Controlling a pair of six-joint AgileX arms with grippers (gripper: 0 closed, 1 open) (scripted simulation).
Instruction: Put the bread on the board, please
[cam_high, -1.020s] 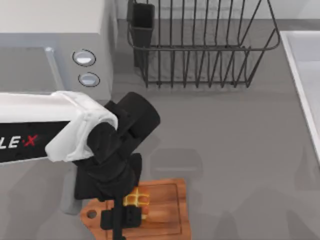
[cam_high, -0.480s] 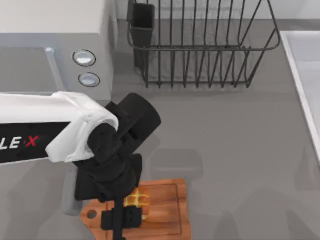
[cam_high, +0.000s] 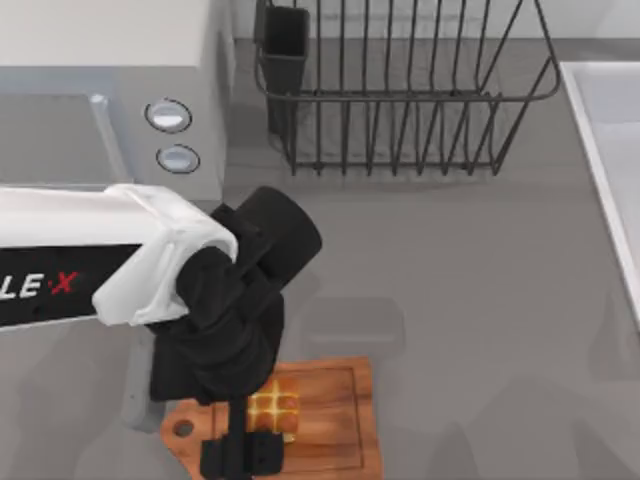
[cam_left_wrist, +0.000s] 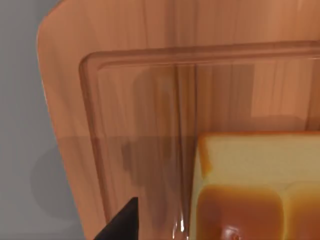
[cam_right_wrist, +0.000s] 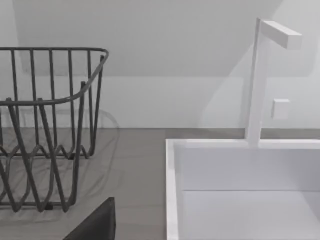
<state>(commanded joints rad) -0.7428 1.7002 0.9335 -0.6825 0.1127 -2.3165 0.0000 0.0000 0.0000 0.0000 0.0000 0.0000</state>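
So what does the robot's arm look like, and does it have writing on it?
The left arm is a long white tube with a black band carrying white letters and a red X. Its wrist end is chunky, rounded and matt black. The left tool is black too, with flat, blocky fingers. No loose cables show.
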